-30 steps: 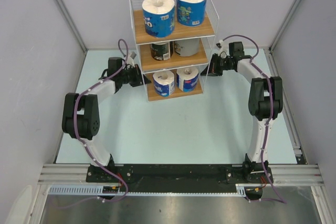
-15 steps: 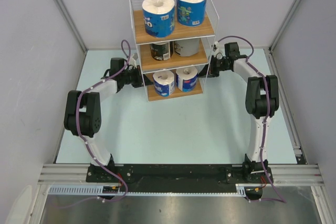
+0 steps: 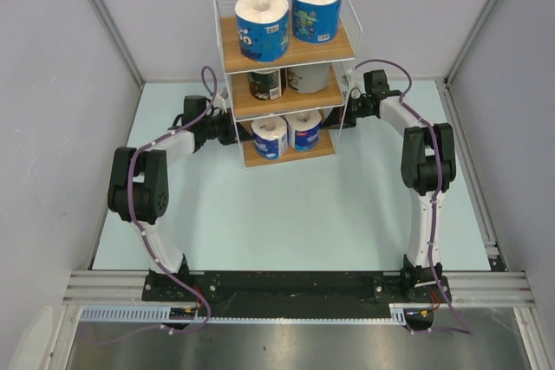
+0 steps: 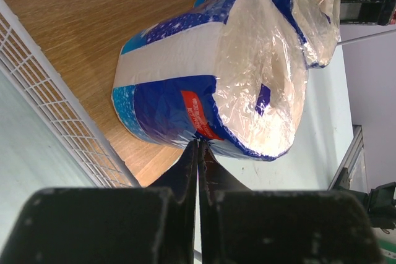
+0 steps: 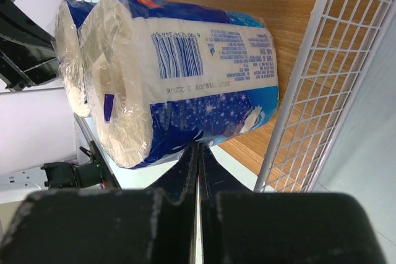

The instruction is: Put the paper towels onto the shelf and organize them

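Sitting on the shelf (image 3: 286,103), all 6 paper towels (image 3: 261,25) look stowed. 2 blue-wrapped rolls stand on its top board. A dark roll (image 3: 265,84) and a grey roll (image 3: 308,78) are on its middle board. 2 more blue rolls stand side by side on its bottom board, the left bottom roll (image 3: 270,137) and the right bottom roll (image 3: 305,130). No roll is seen off the shelf, so the placing part appears finished.

The left gripper (image 4: 199,146) is at the shelf's left side, level with the bottom board. Its fingers are pressed together on nothing and the tips are at the wrapper of the left bottom roll. Whether they touch it or stop just short cannot be told. The right gripper (image 5: 198,149) mirrors this at the shelf's right side, fingers together and empty, tips at the right bottom roll.

What remains is probably only tidying: squaring this bottom pair on the board from both sides, then drawing both arms away from the shelf over the table (image 3: 286,205).
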